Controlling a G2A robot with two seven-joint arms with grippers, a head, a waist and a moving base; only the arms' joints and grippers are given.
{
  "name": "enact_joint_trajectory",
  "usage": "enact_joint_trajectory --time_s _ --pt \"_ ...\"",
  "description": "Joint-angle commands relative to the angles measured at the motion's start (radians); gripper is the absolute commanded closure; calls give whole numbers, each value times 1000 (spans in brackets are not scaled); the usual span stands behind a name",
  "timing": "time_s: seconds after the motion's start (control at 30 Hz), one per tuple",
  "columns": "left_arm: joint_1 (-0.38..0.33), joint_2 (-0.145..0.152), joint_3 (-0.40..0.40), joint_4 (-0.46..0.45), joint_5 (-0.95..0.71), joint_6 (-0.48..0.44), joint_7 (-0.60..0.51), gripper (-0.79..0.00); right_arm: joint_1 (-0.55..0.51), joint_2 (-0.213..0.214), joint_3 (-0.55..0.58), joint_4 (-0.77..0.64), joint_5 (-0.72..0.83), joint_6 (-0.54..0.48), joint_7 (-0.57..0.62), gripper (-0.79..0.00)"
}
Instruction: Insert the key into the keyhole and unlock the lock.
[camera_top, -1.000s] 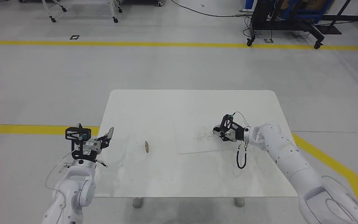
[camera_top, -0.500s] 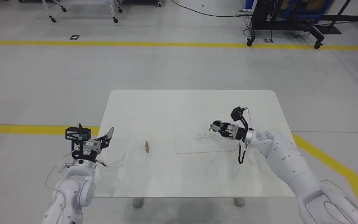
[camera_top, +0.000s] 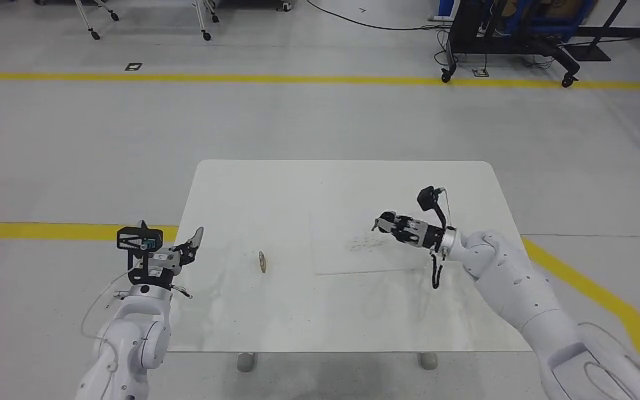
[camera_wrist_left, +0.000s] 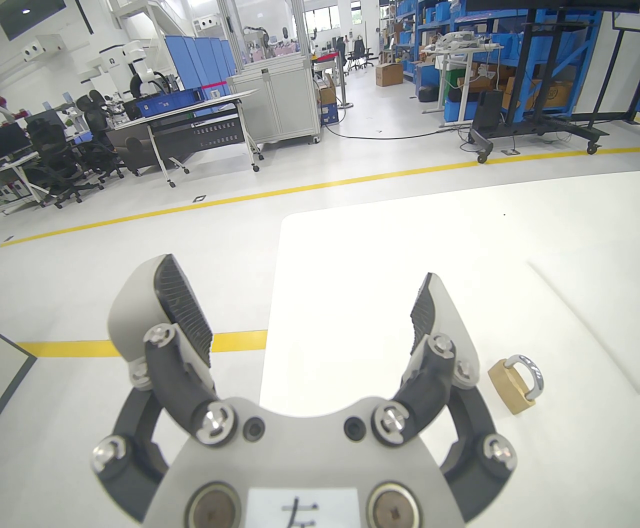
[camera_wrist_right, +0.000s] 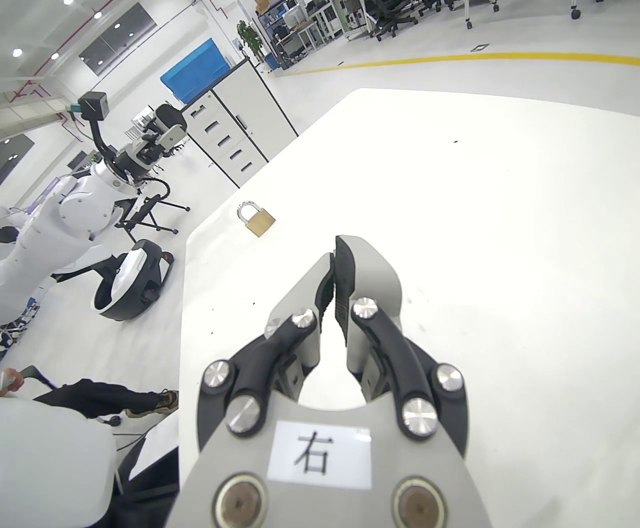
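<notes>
A small brass padlock (camera_top: 262, 262) with a silver shackle stands upright on the white table (camera_top: 330, 190), left of centre. It also stands just beside my left gripper's fingers, padlock (camera_wrist_left: 517, 385), and far ahead of my right gripper, padlock (camera_wrist_right: 256, 218). My left gripper (camera_top: 193, 243) hangs open at the table's left edge, left gripper (camera_wrist_left: 300, 285), with nothing between its fingers. My right gripper (camera_top: 380, 222) is raised over the table's right half, tips toward the padlock. Its pads are pressed together, right gripper (camera_wrist_right: 334, 252), pinching something thin that I take for the key; almost all of it is hidden.
Faint scuff marks (camera_top: 360, 242) and a thin outlined rectangle mark the table below the right gripper. A black cable (camera_top: 434, 275) loops from the right wrist. Another robot (camera_wrist_right: 85, 210) and a cabinet (camera_wrist_right: 235, 120) stand off the table.
My right gripper has risen off the table by the scuff marks, stayed shut and swung a little back and left. The left arm and the padlock have not moved.
</notes>
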Motion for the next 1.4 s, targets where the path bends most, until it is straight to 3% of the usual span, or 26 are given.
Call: enact_joint_trajectory --time_s 0.0,0.1,0.3,0.63,0.73,0.97,1.1,1.37 --pt "0 0 0 0 0 0 0 -785 -18 -11 -13 -42 99 -3 6 0" --pt "0 0 0 0 0 0 0 -785 -37 -22 -36 -105 342 -3 70 0" --pt "0 0 0 0 0 0 0 -785 -48 -21 -31 -173 779 -3 322 0" --pt "0 0 0 0 0 0 0 -785 -48 -21 -31 -173 779 -3 322 0" --pt "-15 -8 28 -15 -136 -49 -13 -785 -48 -21 -31 -173 779 -3 322 0" --pt "-184 -26 149 11 -668 -303 -248 -785 -48 -21 -31 -173 779 -3 322 0" --pt "-318 -39 238 110 -960 -333 -421 -785 -48 -21 -31 -173 779 -3 322 0" --pt "-509 -72 421 304 -1265 -373 -615 -785 -48 -21 -31 -173 779 -3 322 0"
